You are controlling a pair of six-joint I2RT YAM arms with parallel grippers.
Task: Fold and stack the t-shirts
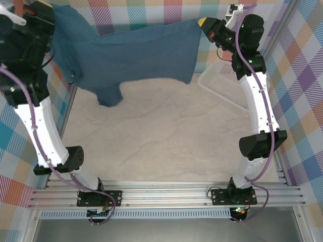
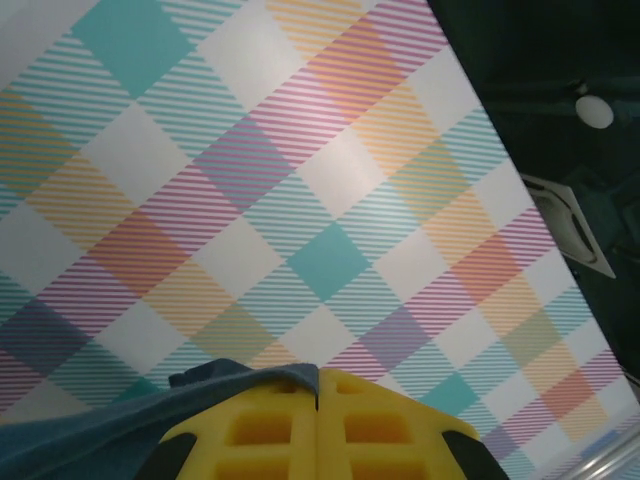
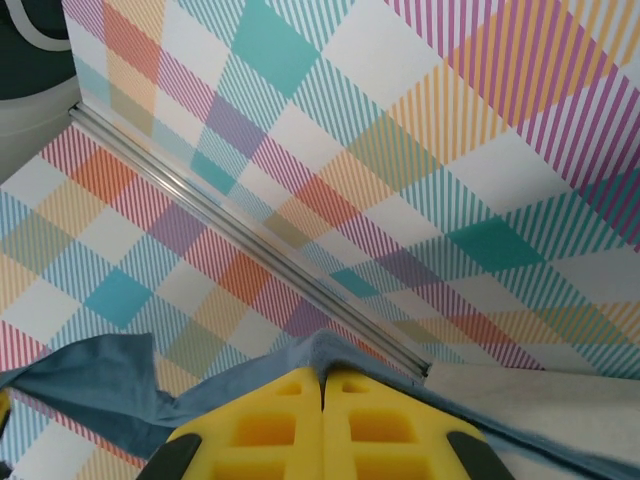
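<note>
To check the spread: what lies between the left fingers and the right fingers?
The teal t-shirt, stretched from the left fingers to the right fingers; the top external view shows it.

I see a white basket (image 1: 214,91) at the far right edge of the table (image 1: 166,141); checked walls (image 2: 250,200) stand around it.

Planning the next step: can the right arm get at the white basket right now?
Probably, position-wise: the basket lies close beneath it, nothing between. But the right claw is shut on the shirt, stretched across to the left claw.
</note>
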